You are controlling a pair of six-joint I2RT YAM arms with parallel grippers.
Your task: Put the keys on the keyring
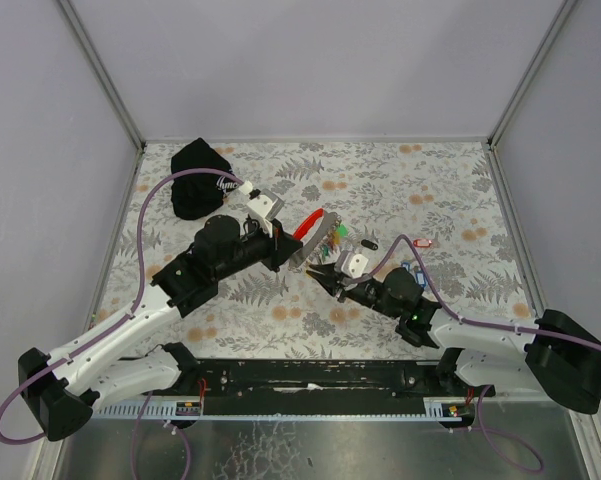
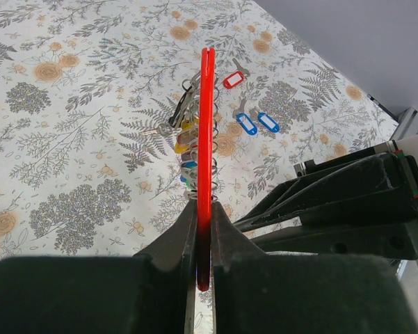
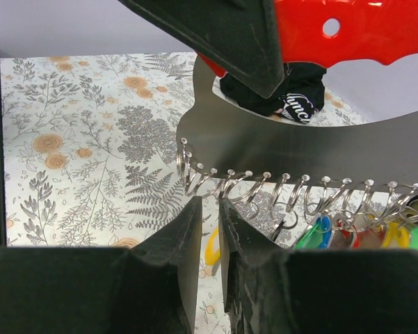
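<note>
The table [image 1: 460, 180] is bounded by grey panels [image 1: 320, 60] along its left, far and right edges. The arm bases occupy the near edge, and the widest stretch of bare cloth lies toward the far right corner. A black cap [image 1: 198, 178] sits in the far left corner. The left arm [image 1: 130, 325] reaches diagonally from the near left corner to the table's centre. The left gripper [image 2: 204, 212] has its fingers clamped on the red plastic piece of the keyring [image 2: 207, 118], which is held edge-on above the cloth. The right arm [image 1: 480, 340] reaches in low from the near right corner. The right gripper [image 3: 209, 209] sits just beneath the keyring's row of wire loops [image 3: 264, 182]. Its fingers are parted by a narrow slit in which a yellow tag [image 3: 212, 247] shows; whether the tag is pinched cannot be determined. Several keys [image 3: 320, 233] hang from the loops. A red-tagged key [image 2: 233, 80] and two blue-tagged keys [image 2: 247, 125] lie loose right of centre. The cap's white lettering is only partly legible.
</note>
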